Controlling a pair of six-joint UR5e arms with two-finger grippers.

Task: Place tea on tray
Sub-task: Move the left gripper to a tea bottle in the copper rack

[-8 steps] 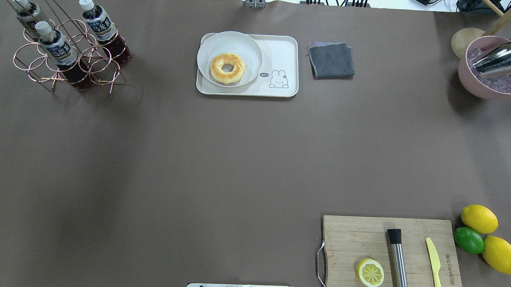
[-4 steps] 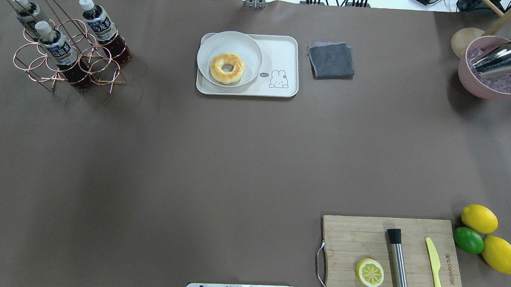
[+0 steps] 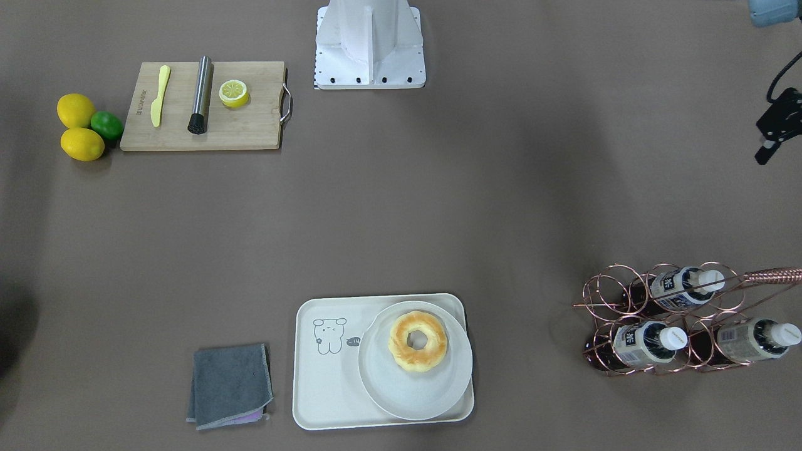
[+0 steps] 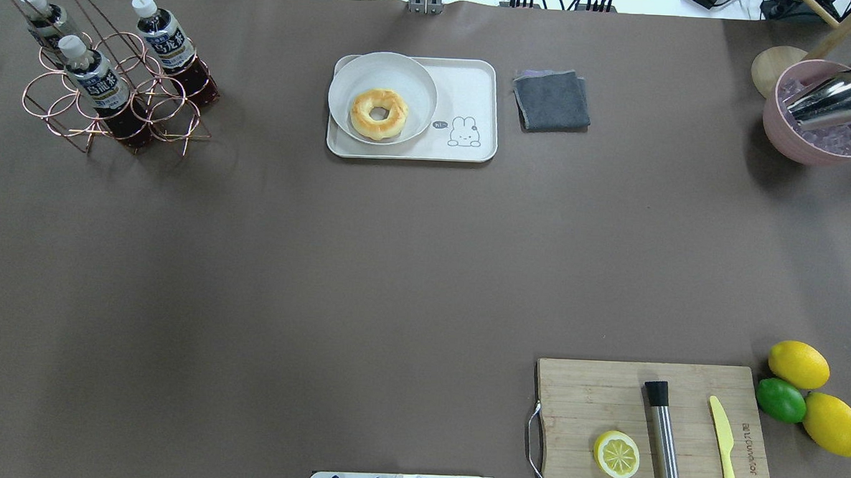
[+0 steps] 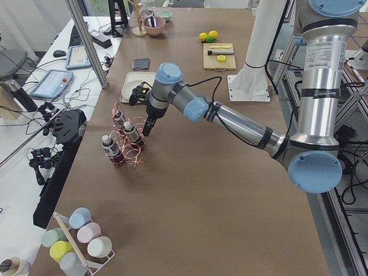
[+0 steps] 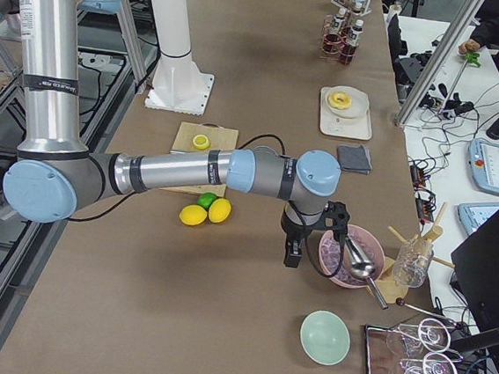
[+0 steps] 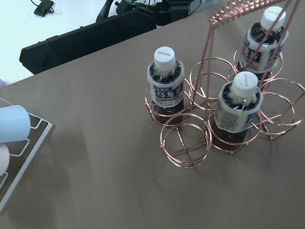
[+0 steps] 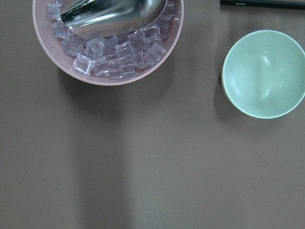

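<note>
Starting at the robot's edge of the counter, a wooden board lies to the right and has no part in this job. Farther out on the left, the left tool hangs near a copper wire rack, on the robot's side of it. I cannot tell whether its fingers are apart. The right tool shows only in a side view, by the pink ice bowl, and its state cannot be told either.

The tea stands upright in the rack ring nearest the robot, with a second bottle and a third bottle in the row behind. I take the nearest one as the pick, because its navy label is plain and it is closest to the tool.

It looks full, so it should be weighty for its size, with liquid that will slosh. The clear wall is probably smooth and slightly yielding, and the white cap and neck stiffer. The best hold is likely the upper body just under the cap, above the ring. From there it needs a straight lift to clear the wire.

Beyond, the tray sits well apart from the rack. A plate with a doughnut fills one end. The bare end by the cartoon drawing looks like the spot for the bottle.
</note>
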